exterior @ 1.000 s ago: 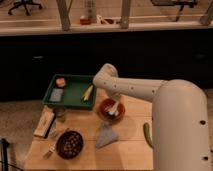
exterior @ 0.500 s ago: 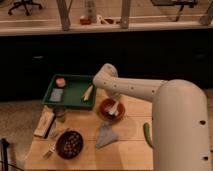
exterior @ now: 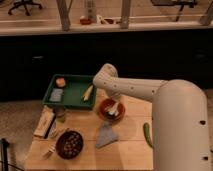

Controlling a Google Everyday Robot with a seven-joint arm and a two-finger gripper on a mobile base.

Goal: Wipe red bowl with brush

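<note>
The end effector is above the red bowl on the tabletop. The pale brush lies against it. Whether it grips the brush cannot be told.

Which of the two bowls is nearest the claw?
The red bowl beside the green tray; the claw is over it. The dark brown bowl sits apart, lower left.

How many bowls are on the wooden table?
2. The red bowl is mid-table under the gripper; the dark brown bowl is near the front left corner. The arm may hide others.
</note>
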